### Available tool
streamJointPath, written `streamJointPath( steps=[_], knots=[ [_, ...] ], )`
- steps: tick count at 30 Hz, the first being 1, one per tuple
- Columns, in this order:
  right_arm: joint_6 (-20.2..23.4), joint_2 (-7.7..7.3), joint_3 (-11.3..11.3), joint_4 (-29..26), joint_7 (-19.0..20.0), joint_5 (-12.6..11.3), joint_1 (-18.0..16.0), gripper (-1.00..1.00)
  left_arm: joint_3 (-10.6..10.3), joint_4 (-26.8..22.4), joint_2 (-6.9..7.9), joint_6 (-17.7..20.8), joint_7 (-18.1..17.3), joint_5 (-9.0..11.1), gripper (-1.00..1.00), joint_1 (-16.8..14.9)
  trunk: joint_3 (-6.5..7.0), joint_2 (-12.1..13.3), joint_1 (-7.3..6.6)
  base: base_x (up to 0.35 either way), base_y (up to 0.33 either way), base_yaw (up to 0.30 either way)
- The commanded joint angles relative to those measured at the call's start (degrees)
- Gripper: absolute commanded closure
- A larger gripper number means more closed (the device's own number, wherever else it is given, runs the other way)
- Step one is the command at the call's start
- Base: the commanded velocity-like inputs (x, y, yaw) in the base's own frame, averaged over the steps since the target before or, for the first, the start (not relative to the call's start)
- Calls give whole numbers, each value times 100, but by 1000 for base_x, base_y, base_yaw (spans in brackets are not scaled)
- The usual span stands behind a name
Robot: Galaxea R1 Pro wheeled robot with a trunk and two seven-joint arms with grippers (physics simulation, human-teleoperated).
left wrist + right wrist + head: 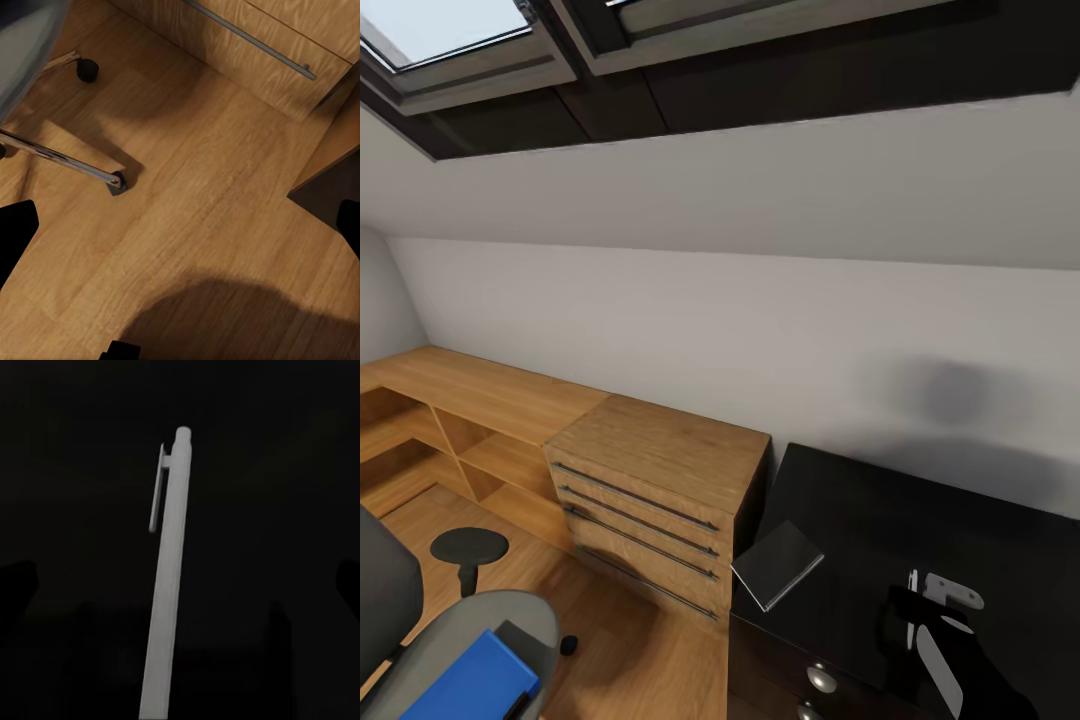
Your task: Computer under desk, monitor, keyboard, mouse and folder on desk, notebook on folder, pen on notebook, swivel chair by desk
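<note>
The pen [169, 577] lies on the black desk [860, 520] between the right gripper [180, 607]'s spread fingertips, untouched. The left gripper [180, 225] hangs open above the wooden floor [202, 210] beside the swivel chair [450, 640].

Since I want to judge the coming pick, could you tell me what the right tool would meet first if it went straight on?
Most likely the pen, lying on the black desk straight ahead between the open fingers. How far off it is, I cannot judge.
</note>
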Motion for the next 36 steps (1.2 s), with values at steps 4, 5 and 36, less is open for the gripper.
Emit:
streamJointPath(
  steps=[4,5,36],
  knots=[
    [25,-4,8,-19,-31,-50,-1,-100,-48,-9,6,-13,41,37,-100,1,-6,-4,1,0,0,0],
    [25,-4,8,-19,-32,-51,-1,-100,-48,-9,6,-13,42,37,-100,1,-6,-4,1,0,0,0],
    [948,35,22,-1400,-51,-59,7,-100,-48,-9,6,-13,30,37,-100,1,-6,-4,1,0,0,0]
  ],
)
